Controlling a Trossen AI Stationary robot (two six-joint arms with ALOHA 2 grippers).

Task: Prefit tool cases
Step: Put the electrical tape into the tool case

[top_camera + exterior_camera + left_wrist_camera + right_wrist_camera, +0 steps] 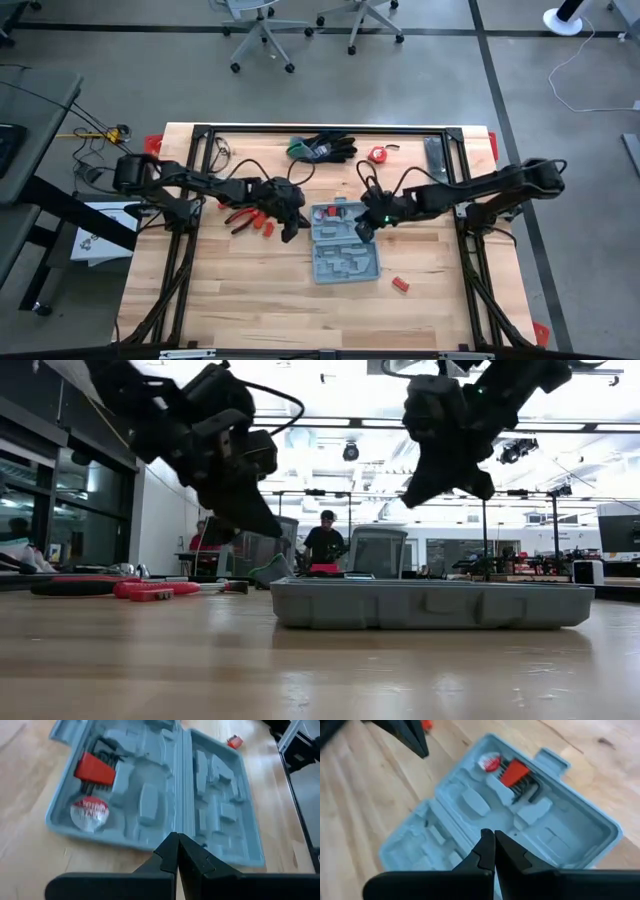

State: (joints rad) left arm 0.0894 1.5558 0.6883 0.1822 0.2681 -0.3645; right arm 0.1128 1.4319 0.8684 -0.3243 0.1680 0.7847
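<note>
The grey-blue tool case (345,245) lies open and flat on the wooden table, both halves with their moulded recesses facing up. Its far half holds a red hex-key holder (95,768) and a round tape with a red label (90,813). My left gripper (290,232) is shut and hangs just left of the case, its tips (270,530) above the table. My right gripper (362,232) is shut and hangs over the case's right side, well above it (440,485). Neither gripper touches anything.
Red-handled pliers (245,218) lie left of the case, and a small red piece (400,285) lies near its right front corner. Black-and-green gloves (322,148), a red tape measure (377,154) and a dark flat bar (437,155) lie along the far edge.
</note>
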